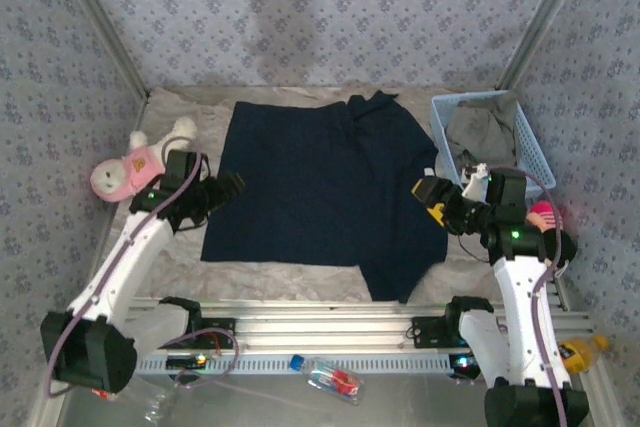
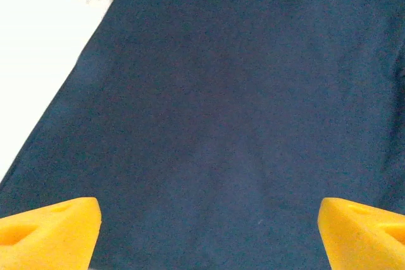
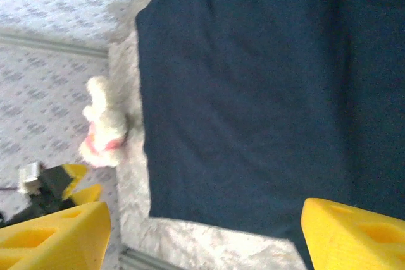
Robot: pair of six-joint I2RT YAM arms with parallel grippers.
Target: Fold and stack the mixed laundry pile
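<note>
Far left, a pink & cream plush toy [image 1: 125, 172] lies on the table [image 1: 280, 277], nr the side wall. Next to it is the left claw [image 1: 232, 187]. It sits right by the left edge of the big navy cloth [image 1: 320, 197]. In the left wrist cam its two yellow fingers [image 2: 50, 232] are far apart w/ nothing btw them. It holds nothing. Flat navy cloth is under it.

The big navy cloth is in the middle of the table, spread out mostly flat. One part sticks out lower at the front right corner. A bumpy fold sits at the back, a bit right of the middle.

The right claw [image 1: 430, 199] is at the right edge of the navy cloth. Its yellow fingers [image 3: 354, 232] are wide apart too & hold nothing. The cloth's edge & some fuzzy table are under it.

Far right, at the back, is a light blue basket [image 1: 530, 152]. The small olive-grey cloth [image 1: 480, 132] is inside it, all scrunched up.
</note>
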